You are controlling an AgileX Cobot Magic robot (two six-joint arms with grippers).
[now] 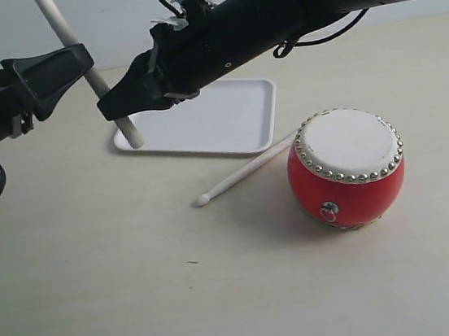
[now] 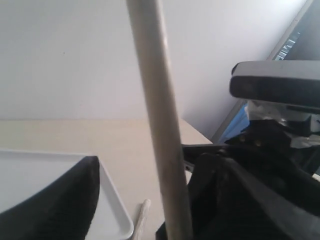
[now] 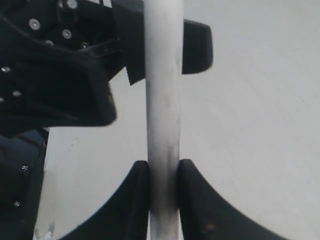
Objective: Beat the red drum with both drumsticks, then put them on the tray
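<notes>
Right gripper (image 1: pixel 119 109) pinched one stick (image 1: pixel 69 35) near its lower end. The left gripper (image 1: pixel 81 67) stood wide around it higher up, not gripping. This stick stood steep, top leaning left, lower end at the tray's (image 1: pixel 233 101) left corner. The other stick (image 1: pixel 245 169) lay on the table (image 1: pixel 101 298) between tray and drum (image 1: pixel 346 173), tip toward the near edge. Neither stick lay in the tray yet, so I judged both placings were left.

The exterior view stands back from the tray (image 1: pixel 235 117), on the side of the red drum (image 1: pixel 346 168), and looks down at a slant over the desk (image 1: pixel 103 314). The left wrist view sits close against the upright drumstick (image 1: pixel 68 31) by the tray's corner, facing the wall (image 2: pixel 75 60). The right wrist view, equally close, faces that stick against a pale surface. All three share the stick; exterior and left wrist share the tray.
</notes>
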